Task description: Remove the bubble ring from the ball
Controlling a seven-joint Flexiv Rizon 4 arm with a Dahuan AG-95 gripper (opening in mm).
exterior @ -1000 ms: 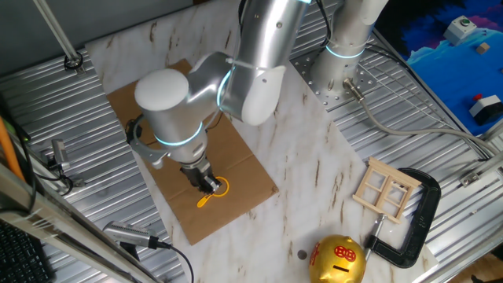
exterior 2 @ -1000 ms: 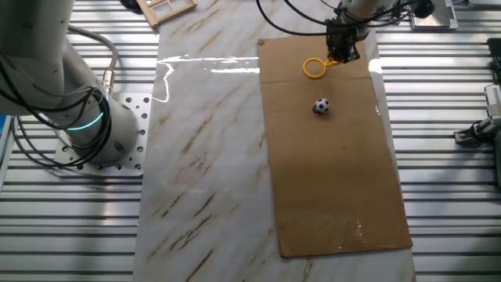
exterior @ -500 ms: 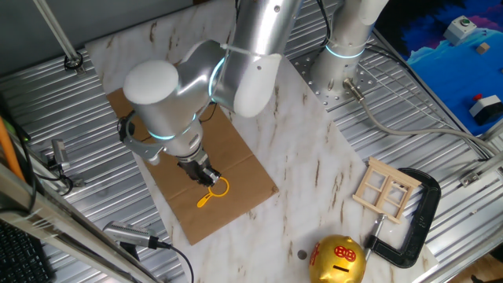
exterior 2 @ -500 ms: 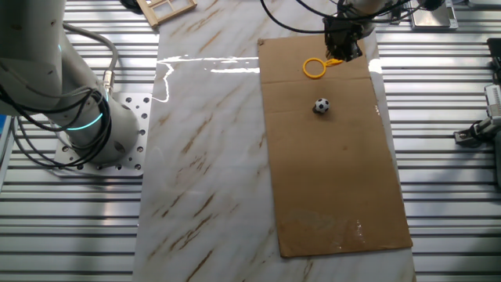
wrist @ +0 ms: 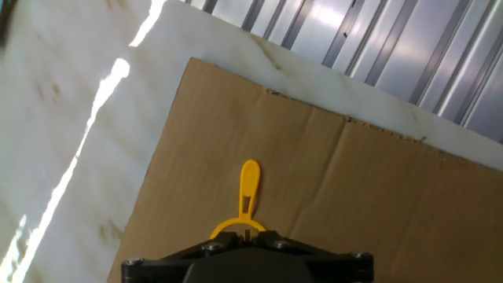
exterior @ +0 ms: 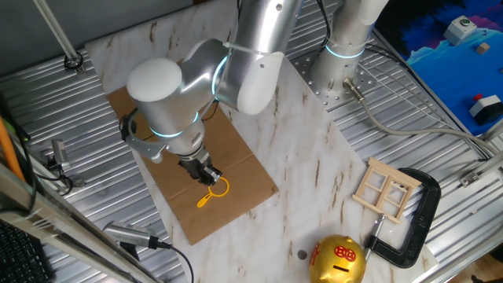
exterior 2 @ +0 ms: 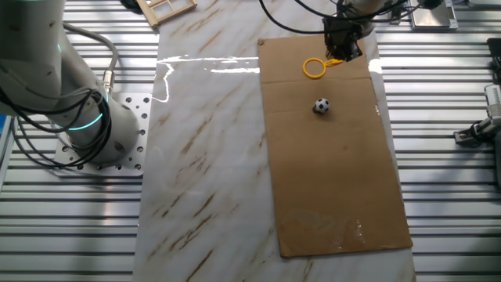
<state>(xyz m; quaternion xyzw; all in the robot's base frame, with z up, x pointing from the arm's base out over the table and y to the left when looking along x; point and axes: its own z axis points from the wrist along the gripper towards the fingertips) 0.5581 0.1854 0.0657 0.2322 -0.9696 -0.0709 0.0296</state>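
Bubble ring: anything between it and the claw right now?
Nothing visible. The claw sits right at the bubble ring, which lies on the cardboard sheet. The soccer ball sits apart, outside the hoop.

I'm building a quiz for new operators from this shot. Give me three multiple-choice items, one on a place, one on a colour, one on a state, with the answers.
1. Where is the ball?
A. On the cardboard sheet, apart from the ring
B. Inside the ring
C. On the bare marble

2. What colour is the bubble ring?
A. Blue
B. Yellow-orange
C. Green

3. How does the ring lie?
A. Flat on the cardboard by the gripper
B. Hanging off the table edge
C. Leaning on the wooden frame

Answers:
1 A: the ball sits on the cardboard, clear of the bubble ring.
2 B: its hoop and handle show yellow-orange in every view.
3 A: it rests flat just below the gripper, handle pointing away from it in the hand view; the gripper is not gripping it.
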